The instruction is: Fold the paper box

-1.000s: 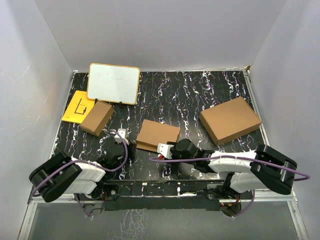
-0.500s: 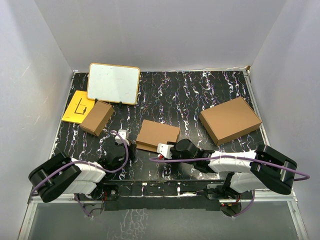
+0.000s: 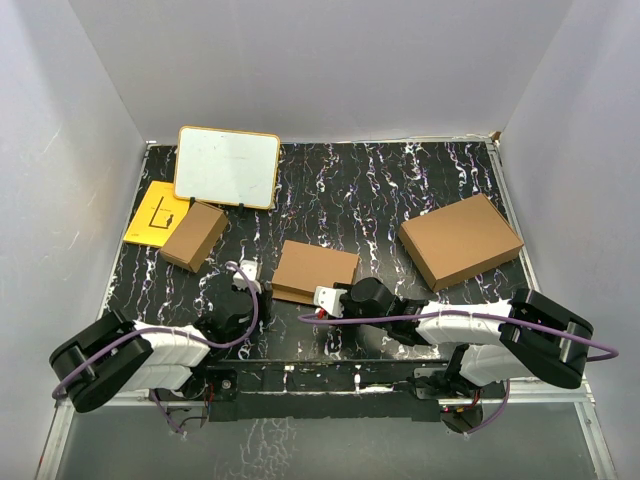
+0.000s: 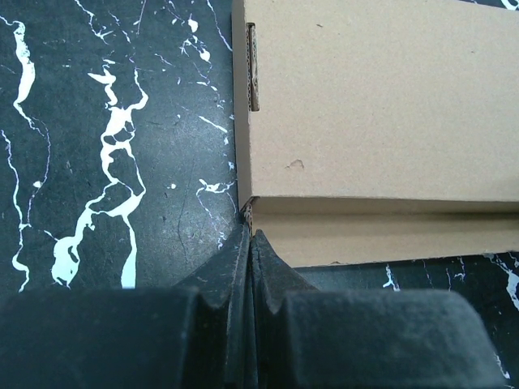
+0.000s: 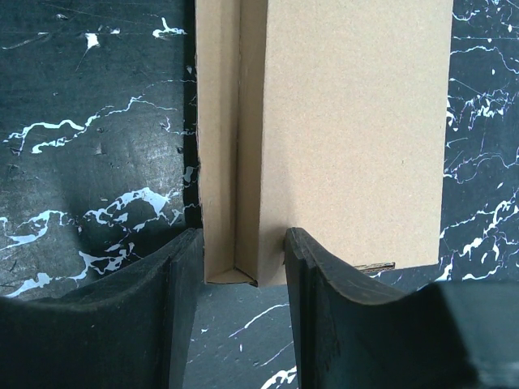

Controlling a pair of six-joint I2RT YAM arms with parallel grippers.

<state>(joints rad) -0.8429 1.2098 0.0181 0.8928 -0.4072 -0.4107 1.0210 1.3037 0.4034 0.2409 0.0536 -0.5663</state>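
The paper box (image 3: 317, 268) lies closed and flat at the middle of the table, a thin brown cardboard mailer. My left gripper (image 3: 258, 284) is shut, and its tips (image 4: 250, 232) touch the box's near left corner (image 4: 253, 207) with nothing between them. My right gripper (image 3: 318, 297) straddles the box's near edge. In the right wrist view its fingers (image 5: 188, 267) are open on both sides of the folded front wall (image 5: 235, 203) at its end. A lid tab (image 4: 252, 65) sits in its slot on the left side.
A larger brown box (image 3: 461, 240) lies at the right. A small chunky brown box (image 3: 194, 236) sits at the left, next to a yellow sheet (image 3: 157, 213). A whiteboard (image 3: 227, 166) leans at the back left. Grey walls enclose the black marbled table (image 3: 380, 190).
The left arm's elbow has dropped slightly toward the near left corner while its gripper stays at the box corner. The right arm and the box have not moved.
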